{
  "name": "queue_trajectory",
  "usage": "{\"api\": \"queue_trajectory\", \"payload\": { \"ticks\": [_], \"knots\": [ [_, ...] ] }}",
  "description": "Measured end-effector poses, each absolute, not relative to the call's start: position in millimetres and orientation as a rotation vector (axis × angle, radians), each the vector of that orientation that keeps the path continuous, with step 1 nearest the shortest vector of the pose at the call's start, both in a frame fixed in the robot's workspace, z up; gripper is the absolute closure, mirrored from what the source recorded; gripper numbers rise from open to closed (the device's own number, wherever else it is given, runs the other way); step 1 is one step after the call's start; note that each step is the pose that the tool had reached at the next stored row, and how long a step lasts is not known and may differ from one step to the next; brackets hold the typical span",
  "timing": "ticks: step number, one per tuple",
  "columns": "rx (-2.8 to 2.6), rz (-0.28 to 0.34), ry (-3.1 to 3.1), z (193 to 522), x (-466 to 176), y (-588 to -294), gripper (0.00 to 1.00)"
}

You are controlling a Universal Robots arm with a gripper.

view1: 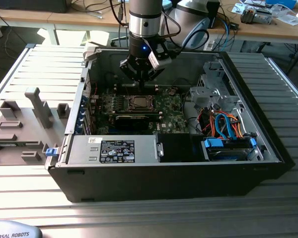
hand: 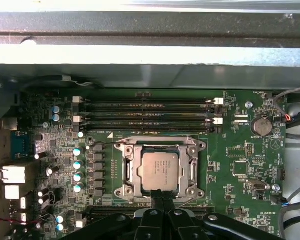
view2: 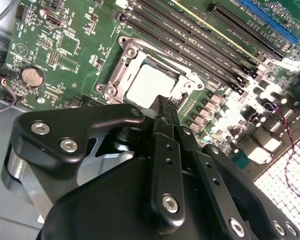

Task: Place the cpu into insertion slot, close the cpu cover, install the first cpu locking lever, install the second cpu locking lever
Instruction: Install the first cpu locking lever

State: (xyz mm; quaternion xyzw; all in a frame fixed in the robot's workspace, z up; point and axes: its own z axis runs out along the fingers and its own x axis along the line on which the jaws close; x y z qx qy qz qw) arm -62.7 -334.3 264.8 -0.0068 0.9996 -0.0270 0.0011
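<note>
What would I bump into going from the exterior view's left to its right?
Grey plastic fixture blocks → silver power supply box with a label → dull silver-grey cpu in its socket → bundle of blue and orange cables.

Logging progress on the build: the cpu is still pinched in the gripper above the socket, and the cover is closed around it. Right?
Not quite. In the first wrist view the cpu already sits in the socket, not in the gripper, whose shut fingertips are at the socket's edge. The cpu cover is indeed closed around it.
</note>
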Motion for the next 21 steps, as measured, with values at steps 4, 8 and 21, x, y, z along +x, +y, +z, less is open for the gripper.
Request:
{"api": "queue_trajectory", "payload": {
  "ticks": [4,8,21],
  "knots": [
    [-0.021,-0.085,3.138,264.7,-64.4,-334.3,0.89],
    [-0.021,-0.085,3.138,264.6,-65.0,-334.3,0.89],
    [-0.021,-0.085,3.138,264.4,-67.3,-334.3,0.89]
  ]
}}
